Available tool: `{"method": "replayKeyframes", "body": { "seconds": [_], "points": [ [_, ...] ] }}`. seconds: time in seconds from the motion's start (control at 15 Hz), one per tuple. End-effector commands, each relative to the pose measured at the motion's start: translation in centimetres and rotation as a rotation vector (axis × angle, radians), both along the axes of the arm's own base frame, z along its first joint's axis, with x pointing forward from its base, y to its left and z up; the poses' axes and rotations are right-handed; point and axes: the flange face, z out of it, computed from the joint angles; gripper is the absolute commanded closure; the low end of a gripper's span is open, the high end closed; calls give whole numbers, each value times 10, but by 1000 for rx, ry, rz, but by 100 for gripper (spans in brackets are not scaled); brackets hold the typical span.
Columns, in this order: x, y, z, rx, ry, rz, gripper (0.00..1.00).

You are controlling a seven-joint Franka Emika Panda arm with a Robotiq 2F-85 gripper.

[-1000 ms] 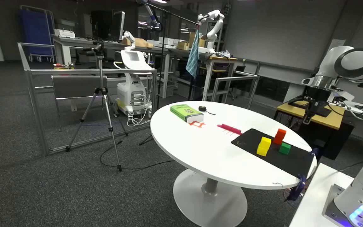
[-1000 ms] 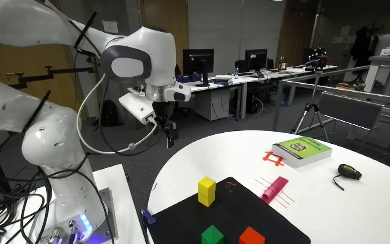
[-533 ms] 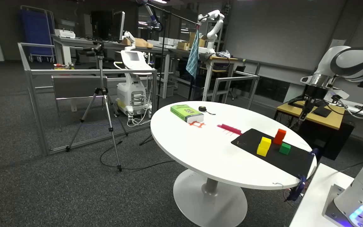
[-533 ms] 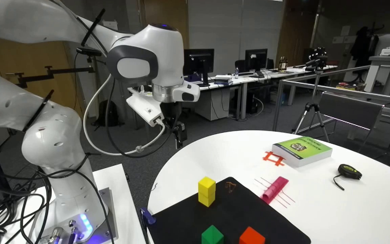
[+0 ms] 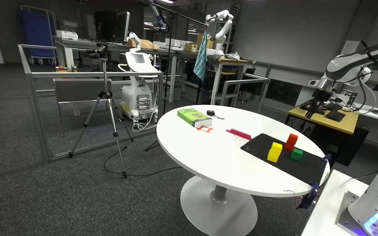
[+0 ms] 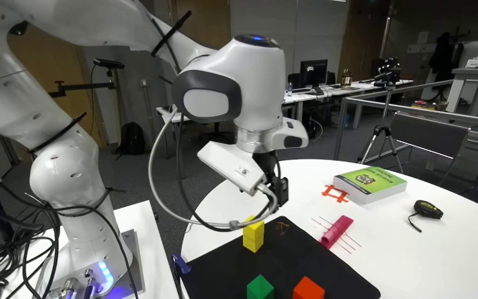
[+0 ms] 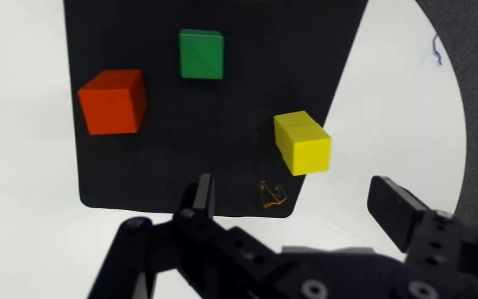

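My gripper (image 7: 291, 177) stands open in the wrist view, its pads (image 7: 393, 209) wide apart with nothing between them. Two yellow cubes (image 7: 311, 155), one on top of the other, are the nearest blocks, just beyond the gap between the fingers. A red stack (image 7: 112, 108) and a green block (image 7: 201, 56) sit farther off on the black mat (image 7: 172, 166). In an exterior view the gripper (image 5: 309, 114) hangs above table height, apart from the blocks. Cables partly cover the yellow stack (image 6: 253, 236) in an exterior view, and the red block (image 6: 308, 289) is cut by the frame edge.
On the round white table (image 5: 208, 154) lie a green book (image 6: 367, 182), a tape measure (image 6: 428, 210), a pink roll (image 6: 337, 232) and a red-orange lattice piece (image 6: 335, 194). Blue clamps (image 5: 308, 198) grip the table edge by the mat. Loose cables (image 6: 206, 224) loop below the wrist.
The arm has swung out over the table, moving right in an exterior view and slightly left in the view across the room. Jaws stay open; blocks and mat have not moved.
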Motion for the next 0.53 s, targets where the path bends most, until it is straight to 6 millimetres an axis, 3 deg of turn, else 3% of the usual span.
{"method": "replayKeyframes", "body": {
  "seconds": [0.0,0.2,0.47],
  "points": [
    [46,-52,-10,-101,23,17,0],
    [72,-83,-18,-179,-35,-52,0],
    [101,-99,-43,-351,-38,-106,0]
  ]
}}
